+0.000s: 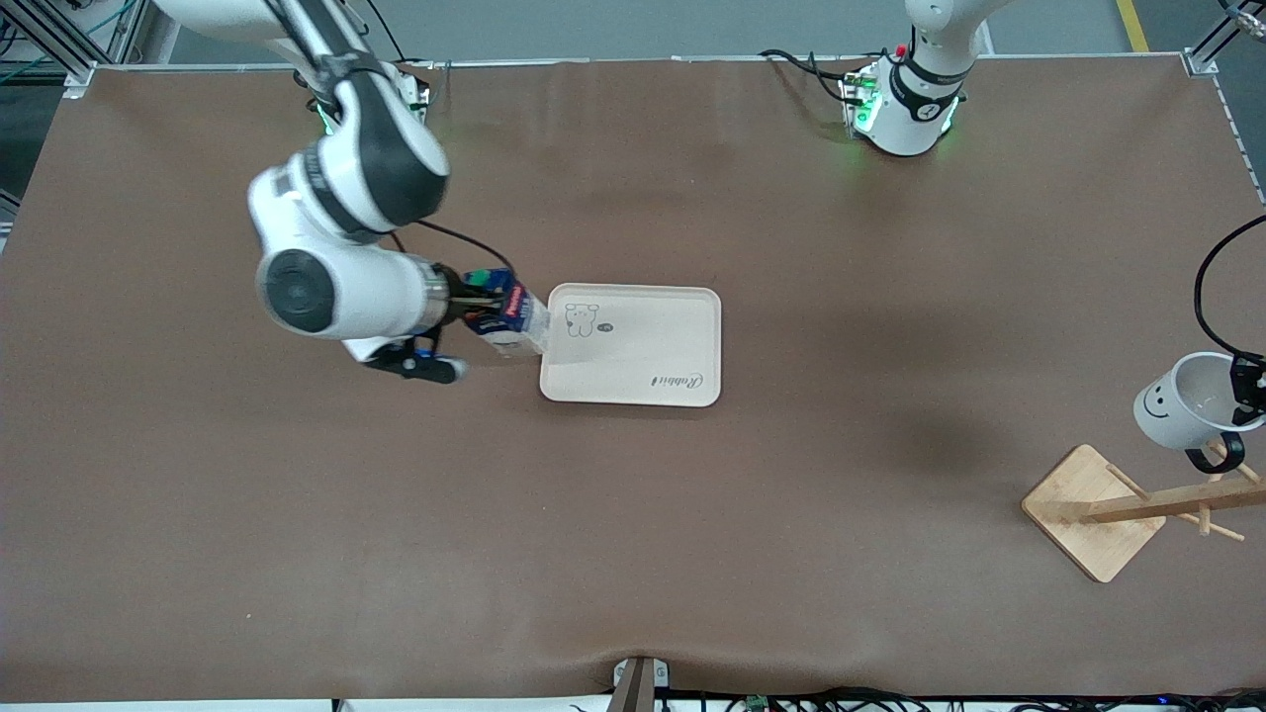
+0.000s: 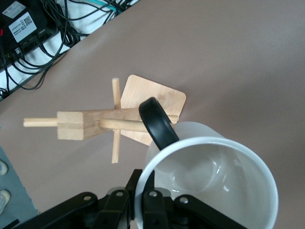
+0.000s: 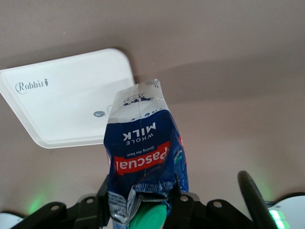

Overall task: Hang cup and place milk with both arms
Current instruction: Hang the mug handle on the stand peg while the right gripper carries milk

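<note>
My right gripper (image 1: 482,293) is shut on the top of the dark blue milk carton (image 1: 507,316) and holds it tilted in the air at the edge of the white tray (image 1: 633,371) toward the right arm's end. In the right wrist view the carton (image 3: 145,157) hangs between my fingers, green cap (image 3: 148,218) near the jaws. My left gripper (image 1: 1248,388) is shut on the rim of the white smiley cup (image 1: 1182,400), held upright at the wooden rack (image 1: 1137,506). In the left wrist view the cup's (image 2: 209,186) black handle (image 2: 157,123) sits at a rack peg (image 2: 121,125).
The tray lies mid-table with a small bear print and the word Rabbit. The wooden rack has a square base (image 1: 1088,514) near the left arm's end of the table. A black cable (image 1: 1202,287) loops above the cup. Brown mat covers the table.
</note>
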Tool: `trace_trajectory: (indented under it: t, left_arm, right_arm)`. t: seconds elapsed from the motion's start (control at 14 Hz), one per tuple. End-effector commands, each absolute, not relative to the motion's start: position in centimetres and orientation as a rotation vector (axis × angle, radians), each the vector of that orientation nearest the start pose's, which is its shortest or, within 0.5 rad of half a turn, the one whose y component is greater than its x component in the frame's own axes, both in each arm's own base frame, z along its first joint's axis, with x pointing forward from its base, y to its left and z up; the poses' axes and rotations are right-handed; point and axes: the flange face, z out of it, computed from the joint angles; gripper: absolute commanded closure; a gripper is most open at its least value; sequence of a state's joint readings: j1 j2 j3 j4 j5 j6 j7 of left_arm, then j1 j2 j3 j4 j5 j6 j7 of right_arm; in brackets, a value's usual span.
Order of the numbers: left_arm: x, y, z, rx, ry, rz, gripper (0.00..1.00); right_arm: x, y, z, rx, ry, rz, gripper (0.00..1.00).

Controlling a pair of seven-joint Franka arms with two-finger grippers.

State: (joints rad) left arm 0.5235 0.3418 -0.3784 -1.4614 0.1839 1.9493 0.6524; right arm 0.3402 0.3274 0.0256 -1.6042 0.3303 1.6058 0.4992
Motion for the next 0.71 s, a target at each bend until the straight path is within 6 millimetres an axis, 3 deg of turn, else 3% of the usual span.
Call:
trace_trajectory:
  t: [0.0, 0.14, 0.21, 0.29, 0.43, 0.5, 0.64]
  left_arm:
    - [66.3, 16.7, 51.2, -2.96, 0.802, -0.249, 1.0]
    - [66.3, 17.6, 50.5, -2.988, 0.787, -0.251, 1.0]
    - [66.3, 17.9, 50.3, -2.992, 0.781, -0.25, 0.95]
    - [66.4, 17.8, 50.2, -2.991, 0.782, -0.255, 0.74]
    - [66.4, 17.7, 50.1, -3.002, 0.763, -0.258, 0.01]
    - [66.4, 17.6, 50.4, -3.01, 0.745, -0.268, 0.0]
    - [66.3, 17.1, 50.9, -3.036, 0.644, -0.275, 0.0]
  right_arm:
    - [57.5, 18.5, 43.4, -2.854, 0.175, 0.665, 1.0]
    - [58.3, 13.3, 42.5, -2.934, 0.191, 0.68, 1.0]
    - [58.2, 10.9, 41.4, -3.005, 0.21, 0.719, 1.0]
    - [58.2, 8.0, 40.0, -3.041, 0.208, 0.754, 1.0]
    - [58.5, 1.0, 38.8, -3.049, 0.203, 0.771, 1.0]
    - [58.5, -2.5, 38.5, -3.059, 0.169, 0.769, 1.0]
    - [58.1, -5.9, 37.2, -3.041, 0.079, 0.755, 1.0]
